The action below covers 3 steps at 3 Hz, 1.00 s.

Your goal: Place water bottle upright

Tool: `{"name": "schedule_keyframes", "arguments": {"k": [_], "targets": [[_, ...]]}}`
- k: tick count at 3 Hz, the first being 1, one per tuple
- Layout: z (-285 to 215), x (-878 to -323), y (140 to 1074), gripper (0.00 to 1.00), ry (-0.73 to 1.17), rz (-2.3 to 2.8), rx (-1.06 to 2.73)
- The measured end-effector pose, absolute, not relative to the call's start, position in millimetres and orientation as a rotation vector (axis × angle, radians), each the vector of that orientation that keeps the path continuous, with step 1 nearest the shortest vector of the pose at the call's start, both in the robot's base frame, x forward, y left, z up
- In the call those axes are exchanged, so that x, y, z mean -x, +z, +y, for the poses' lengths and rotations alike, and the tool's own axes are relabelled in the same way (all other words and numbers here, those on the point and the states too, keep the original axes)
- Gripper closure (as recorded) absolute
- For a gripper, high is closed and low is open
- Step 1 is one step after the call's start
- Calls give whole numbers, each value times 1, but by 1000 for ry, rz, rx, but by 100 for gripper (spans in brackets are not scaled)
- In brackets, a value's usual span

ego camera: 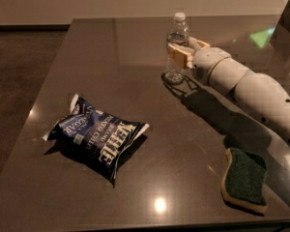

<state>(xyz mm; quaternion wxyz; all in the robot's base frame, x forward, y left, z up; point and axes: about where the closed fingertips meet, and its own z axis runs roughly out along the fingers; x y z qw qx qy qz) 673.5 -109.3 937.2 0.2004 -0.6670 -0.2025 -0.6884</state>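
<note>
Looking down across a dark glossy table (111, 47) in the one camera view. Toward its far side, the water bottle (177, 33), upright on its base on the tabletop, with a white cap (180, 17) on top and a clear ribbed body. Opening around the middle of the water bottle, the gripper (181, 49): tan fingers (178, 57) spread wider than the body, one pad across the near side, the other showing just behind on the right, nothing else between them. Reaching in from the right of the water bottle, the white jointed arm (241, 81), stretched low above the tabletop and running off the right edge of the frame, its shadow on the surface beneath. Well apart from the water bottle, nearer the camera and to its left, a dark blue chip bag (99, 139), lying flat and crumpled, white lettering up. Also well apart from the water bottle, nearer the camera and to its right, a green sponge (245, 178) with a pale underside, lying flat. Farther right of the water bottle, a green glint (261, 36) reflected in the tabletop, and beyond that a dark object (287, 18) too dim to make out. Left of the water bottle, past the table edge, dark floor (19, 81).
</note>
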Motion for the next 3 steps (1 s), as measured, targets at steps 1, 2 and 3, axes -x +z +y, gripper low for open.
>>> {"name": "schedule_keyframes", "arguments": {"k": [1, 2, 3], "targets": [[-109, -673, 935, 53, -1950, -569, 1842], [-106, -673, 936, 28, -1948, -570, 1839], [-103, -673, 936, 0, -1945, -572, 1835]]}}
